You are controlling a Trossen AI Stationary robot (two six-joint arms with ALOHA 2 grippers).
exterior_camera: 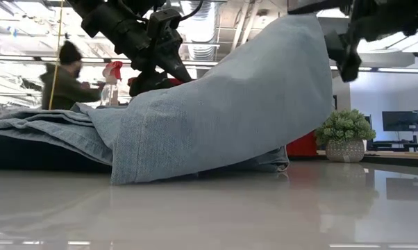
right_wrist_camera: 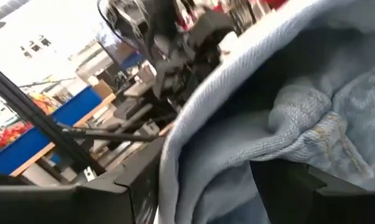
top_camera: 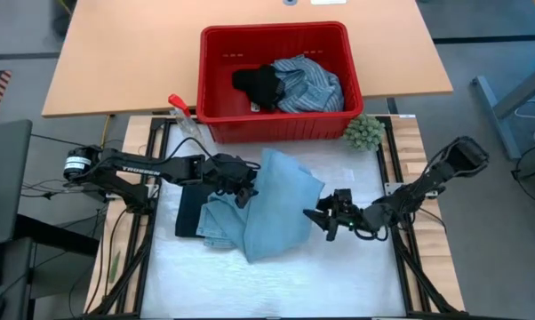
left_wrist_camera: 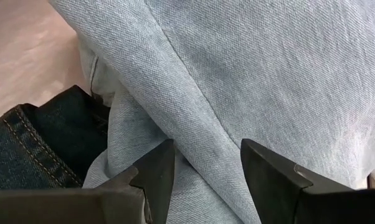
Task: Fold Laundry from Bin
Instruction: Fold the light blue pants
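Light blue denim jeans (top_camera: 276,209) lie on the white mat (top_camera: 356,276), their right part raised high (exterior_camera: 292,62). The jeans' left part rests on a dark navy piece (top_camera: 187,213). My left gripper (top_camera: 239,185) is part open at the jeans near their middle. My right gripper (top_camera: 328,218) is closing on their right edge. The red bin (top_camera: 276,31) at the far side holds a striped shirt (top_camera: 314,84) and a black piece (top_camera: 259,84). My left gripper has a ridge of the denim (left_wrist_camera: 203,155) between its two fingers (left_wrist_camera: 156,177), slanting down from the table's left. The cloth rises from there toward the right; one layer or several, I cannot tell. My right gripper is still part open at the jeans' right edge (right_wrist_camera: 187,162), coming level from the table's right. That edge is lifted well above the mat, and the denim slopes down from it to the left, its lower part on the mat (exterior_camera: 195,170).
A potted green plant (top_camera: 363,132) sits at the bin's right corner and a spray bottle (top_camera: 180,111) at its left. A person (exterior_camera: 64,80) shows in the room beyond the table. The mat's near part lies bare.
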